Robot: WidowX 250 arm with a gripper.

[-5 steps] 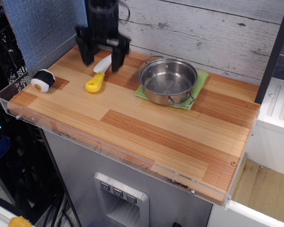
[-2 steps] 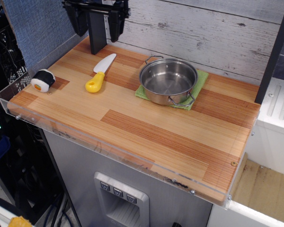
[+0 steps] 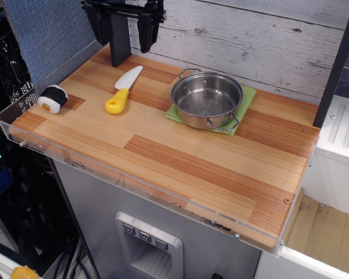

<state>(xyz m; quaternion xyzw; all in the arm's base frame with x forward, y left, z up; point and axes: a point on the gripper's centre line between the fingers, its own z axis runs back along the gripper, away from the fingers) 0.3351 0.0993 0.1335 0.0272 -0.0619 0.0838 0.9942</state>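
Single view, observation.image:

- The gripper hung above the back-left corner of the wooden counter, close to the plank wall. Fingers pointed down and spread apart, with nothing between them and nothing touching them.
- Nearest thing was the toy knife, lying flat just in front of and below the gripper, clear of it. White blade aimed at the back wall, yellow handle toward the front edge. That probably leaves the handle easy to reach from above.
- The steel pot sat upright and empty on a green cloth, right of the knife and not touching it. The cloth looked like a mat under it.
- A toy sushi roll sat alone at the left edge.
- A clear rim ran along the front and left, likely to stop things sliding off.
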